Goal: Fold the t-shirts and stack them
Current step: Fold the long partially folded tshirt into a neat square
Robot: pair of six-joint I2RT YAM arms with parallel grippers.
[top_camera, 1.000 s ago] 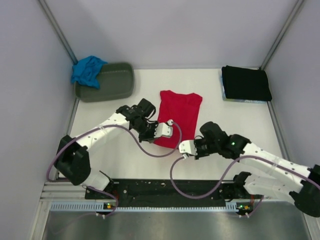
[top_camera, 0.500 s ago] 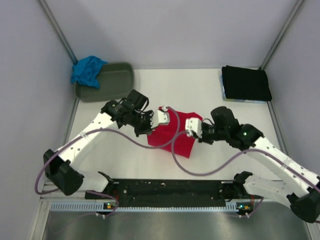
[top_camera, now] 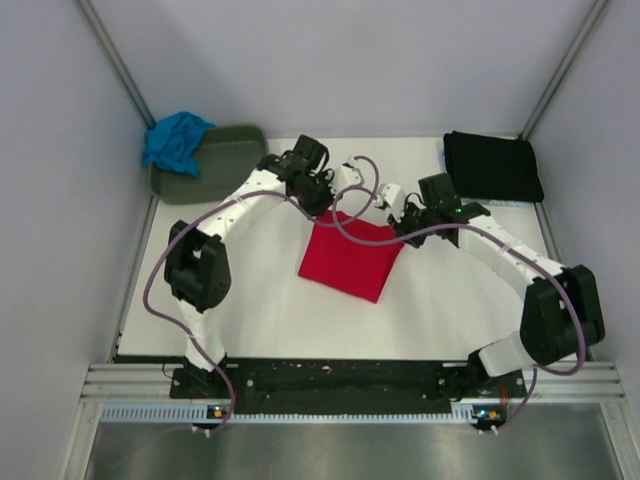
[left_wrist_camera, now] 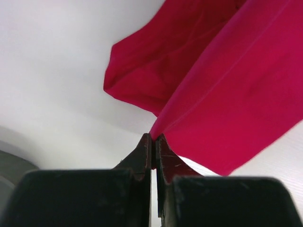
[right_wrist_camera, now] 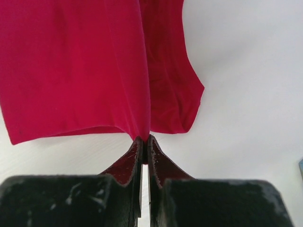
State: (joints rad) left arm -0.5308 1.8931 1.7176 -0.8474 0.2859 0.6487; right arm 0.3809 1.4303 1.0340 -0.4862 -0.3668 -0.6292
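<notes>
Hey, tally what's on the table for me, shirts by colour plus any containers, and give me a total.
red t-shirt: 1
black t-shirt: 1
turquoise t-shirt: 1
grey-green tub: 1
Total: 4

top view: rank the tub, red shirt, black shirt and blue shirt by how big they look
1. tub, narrowly, though the blue shirt covers part of it
2. red shirt and black shirt: about alike, not ranked
3. blue shirt, bunched up, clearly smallest
</notes>
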